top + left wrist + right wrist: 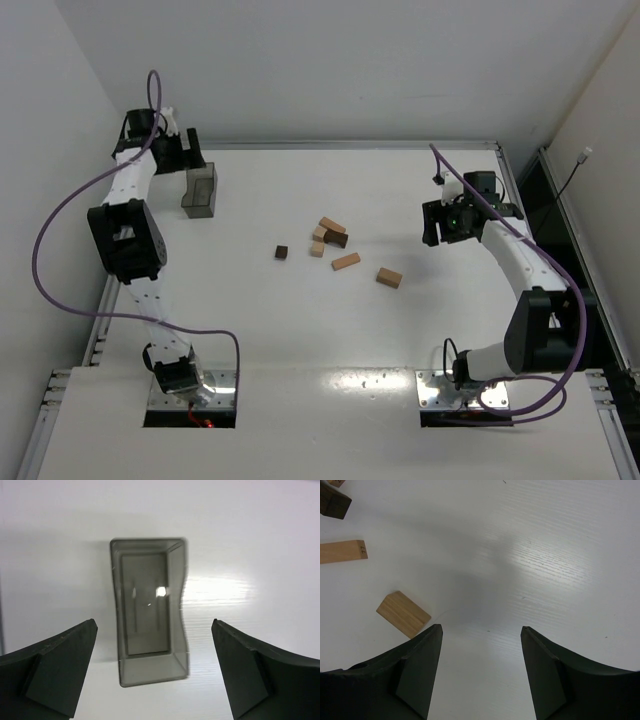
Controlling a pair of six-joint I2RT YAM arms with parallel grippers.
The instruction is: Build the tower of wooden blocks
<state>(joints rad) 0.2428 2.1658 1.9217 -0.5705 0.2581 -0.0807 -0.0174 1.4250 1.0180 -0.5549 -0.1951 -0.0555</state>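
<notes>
Several wood blocks lie loose mid-table: a small dark one (282, 252), a tan-and-brown cluster (330, 235), a tan one (345, 261) and another tan one (389, 277). No tower shows in any view. My left gripper (190, 158) is at the far left corner, open (154, 622), hanging over a grey translucent box (150, 610) and not touching it. My right gripper (442, 224) hovers right of the blocks, open (481, 628) with only bare table between its fingers. In its view, a tan block (403, 614) lies just left of the left finger, with a longer tan one (342, 551) and a dark one (332, 502) beyond.
The grey box (199, 190) stands near the table's far left corner. A raised rim (350, 145) runs along the back edge, and walls close in on both sides. The arm bases sit at the near edge.
</notes>
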